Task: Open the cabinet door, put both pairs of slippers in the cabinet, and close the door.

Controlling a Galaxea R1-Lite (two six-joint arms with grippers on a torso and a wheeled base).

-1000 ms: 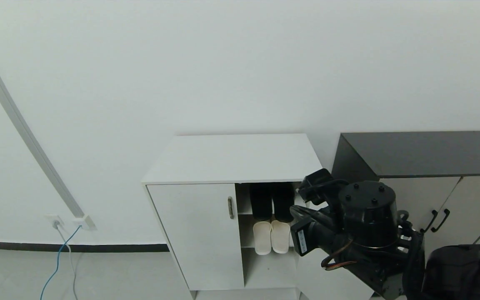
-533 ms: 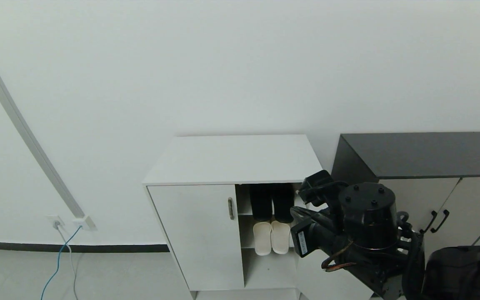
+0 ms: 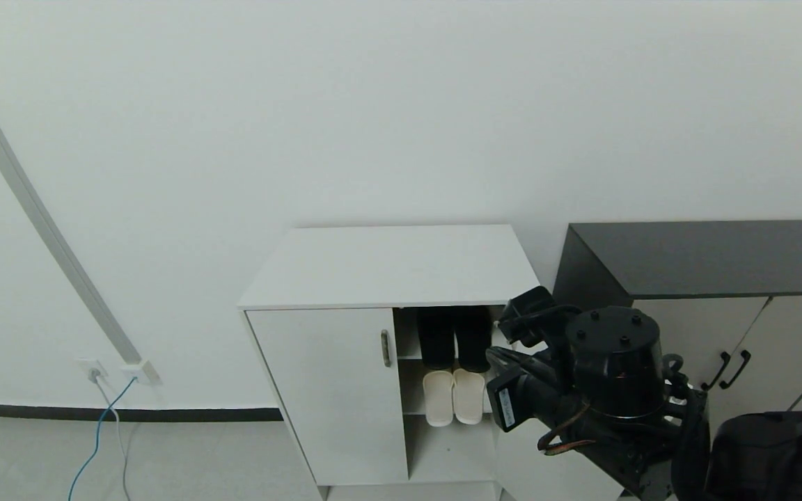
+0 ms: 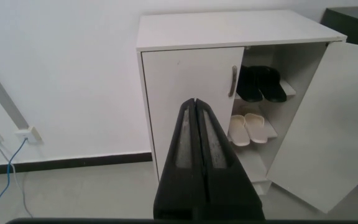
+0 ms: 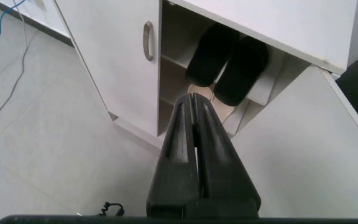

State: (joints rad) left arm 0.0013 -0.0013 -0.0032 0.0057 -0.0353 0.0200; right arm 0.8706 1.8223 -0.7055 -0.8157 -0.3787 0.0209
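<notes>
White cabinet, right door open; black slippers on upper shelf, white slippers on the shelf below. Left gripper and right gripper both closed, empty, apart from cabinet.

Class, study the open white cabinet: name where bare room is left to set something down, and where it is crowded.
Free: the cabinet top, and the bottom compartment below both pairs. Crowded: the two levels above that compartment, the black slippers over the white slippers.
</notes>
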